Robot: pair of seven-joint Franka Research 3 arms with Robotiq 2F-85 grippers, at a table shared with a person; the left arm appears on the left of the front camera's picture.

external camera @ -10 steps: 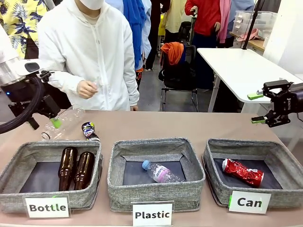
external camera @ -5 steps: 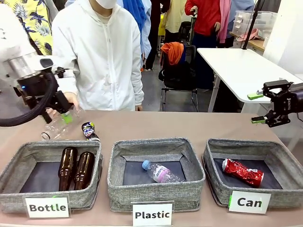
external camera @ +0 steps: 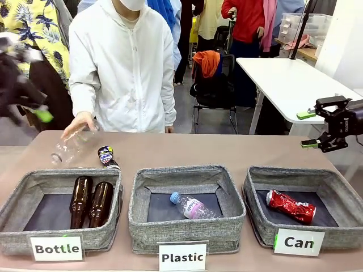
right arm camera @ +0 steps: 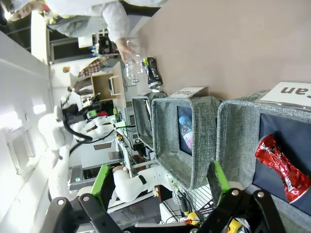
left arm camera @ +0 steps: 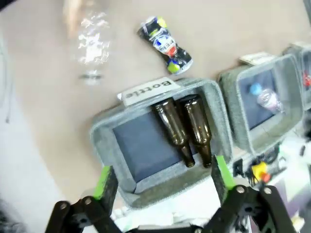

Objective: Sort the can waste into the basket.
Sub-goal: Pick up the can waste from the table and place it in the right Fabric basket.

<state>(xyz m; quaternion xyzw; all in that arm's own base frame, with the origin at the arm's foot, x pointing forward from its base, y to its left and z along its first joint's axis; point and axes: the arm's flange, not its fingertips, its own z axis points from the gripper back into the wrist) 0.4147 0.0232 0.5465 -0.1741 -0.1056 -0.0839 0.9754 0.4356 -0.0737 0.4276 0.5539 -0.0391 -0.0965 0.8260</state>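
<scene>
A crushed red can (external camera: 290, 205) lies on the dark floor of the grey basket (external camera: 340, 237) signed "Can" at the right; the right wrist view has the same red can (right arm camera: 284, 167) and basket (right arm camera: 238, 138). On the table behind the "Bottle" bin lies a black can (external camera: 106, 156) with colourful print, seen from above as the black can (left arm camera: 165, 43). My left gripper (external camera: 34, 110) hangs blurred and open at the far left, high above the table; its own camera sees the gripper (left arm camera: 163, 177) empty. My right gripper (external camera: 317, 129) is open and empty above the right edge, as the right gripper (right arm camera: 159, 177) confirms.
The person's hand (external camera: 78, 122) rests on a clear plastic bottle (external camera: 71, 148) left of the black can. The "Bottle" bin (external camera: 17, 195) holds two brown bottles (external camera: 91, 201). The "Plastic" bin (external camera: 187, 232) holds one clear bottle (external camera: 193, 207).
My left arm has lifted and swung back to the left, away from the clear bottle. The person's hand has come down onto that bottle. My right arm has stayed still.
</scene>
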